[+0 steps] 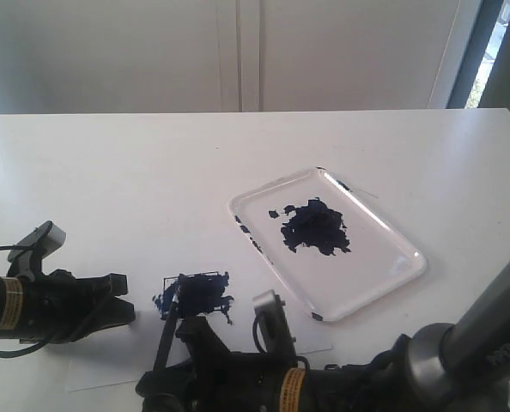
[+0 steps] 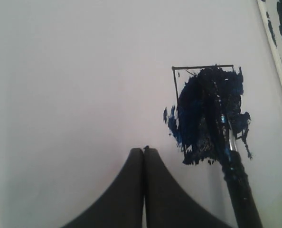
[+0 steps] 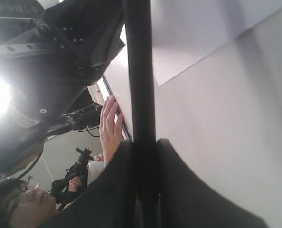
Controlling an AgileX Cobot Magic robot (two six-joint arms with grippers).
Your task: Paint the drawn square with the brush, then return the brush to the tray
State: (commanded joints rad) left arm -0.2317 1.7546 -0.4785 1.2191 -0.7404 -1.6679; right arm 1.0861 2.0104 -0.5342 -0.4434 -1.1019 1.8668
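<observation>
The brush — slanted — points bristles-down onto the drawn square.

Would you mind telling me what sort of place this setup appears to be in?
Likely an indoor robot lab: a plain white table, a bare wall behind it, and a person close by.

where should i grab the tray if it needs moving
Pinch the raised rim of the tray on its near long edge, coming from above, one finger inside and one outside. It lies flat on the table, so only the rim gives a lip, and the paint blotch sits in the middle, away from that edge.
</observation>
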